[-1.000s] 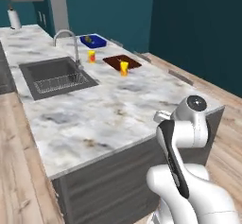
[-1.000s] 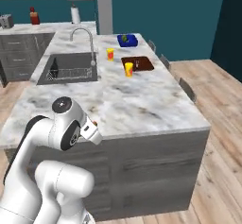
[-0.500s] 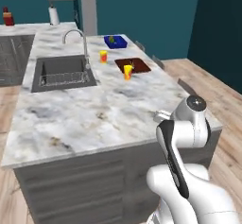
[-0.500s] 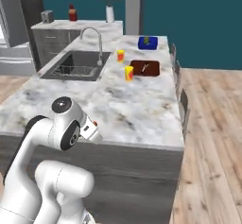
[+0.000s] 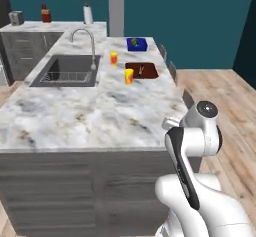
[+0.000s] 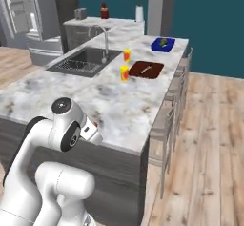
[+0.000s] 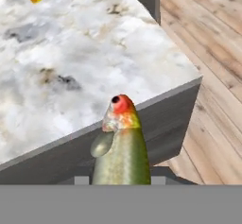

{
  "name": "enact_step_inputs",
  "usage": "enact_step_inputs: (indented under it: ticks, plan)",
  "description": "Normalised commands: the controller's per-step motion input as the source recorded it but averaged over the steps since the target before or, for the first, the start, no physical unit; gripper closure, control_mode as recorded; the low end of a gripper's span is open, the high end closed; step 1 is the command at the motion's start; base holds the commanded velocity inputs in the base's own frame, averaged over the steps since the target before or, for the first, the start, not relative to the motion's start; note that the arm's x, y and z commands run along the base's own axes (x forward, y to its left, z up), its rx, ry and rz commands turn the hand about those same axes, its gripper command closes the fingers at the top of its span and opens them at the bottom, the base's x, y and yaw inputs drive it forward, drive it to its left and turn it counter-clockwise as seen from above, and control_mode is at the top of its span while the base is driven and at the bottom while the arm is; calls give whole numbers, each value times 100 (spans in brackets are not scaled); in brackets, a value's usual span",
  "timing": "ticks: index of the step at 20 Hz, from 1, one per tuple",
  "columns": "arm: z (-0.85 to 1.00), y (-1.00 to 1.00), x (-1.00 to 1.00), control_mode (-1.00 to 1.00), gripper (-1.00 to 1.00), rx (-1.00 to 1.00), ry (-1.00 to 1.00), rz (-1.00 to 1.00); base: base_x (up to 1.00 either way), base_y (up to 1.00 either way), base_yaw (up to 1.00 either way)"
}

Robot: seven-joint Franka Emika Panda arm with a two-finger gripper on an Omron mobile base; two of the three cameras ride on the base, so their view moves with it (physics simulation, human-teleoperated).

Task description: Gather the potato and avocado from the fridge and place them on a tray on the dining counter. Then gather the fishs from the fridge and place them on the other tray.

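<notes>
My gripper (image 6: 95, 128) hangs low at the near corner of the dining counter (image 6: 119, 101), shut on a fish (image 7: 120, 145). That fish has a green body and a red head, which points over the counter's marbled edge (image 7: 142, 105). Far down the counter lies the dark reddish-brown other tray (image 6: 141, 71) (image 5: 149, 71) with a thin second fish (image 6: 147, 68) in it. Beyond it sits the blue tray (image 6: 157, 46) (image 5: 141, 45) holding the dark green avocado (image 6: 164, 42). I cannot make out the potato at this size. The fridge (image 6: 21, 10) stands at the far left.
Two yellow-orange cups (image 5: 129, 76) (image 5: 114, 58) stand left of the trays. The inset sink (image 5: 65, 71) with its faucet (image 5: 85, 43) takes the counter's left side. Stools (image 6: 167, 120) line the right edge. A back counter (image 5: 45, 26) carries bottles. Wooden floor (image 6: 209, 139) lies open to the right.
The whole picture has swung as the base moved round the counter's near end; trays and sink now sit straight ahead. The arm holds the same pose with the fish.
</notes>
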Motion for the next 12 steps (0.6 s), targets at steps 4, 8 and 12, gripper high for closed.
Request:
enact_step_inputs:
  ticks: [4,8,12]
  plan:
    - [0,0,0,100,100,0,0,0,-3,-100,37]
    - [0,0,0,100,100,0,0,0,0,-100,36]
    - [0,0,0,100,100,0,0,0,0,-97,35]
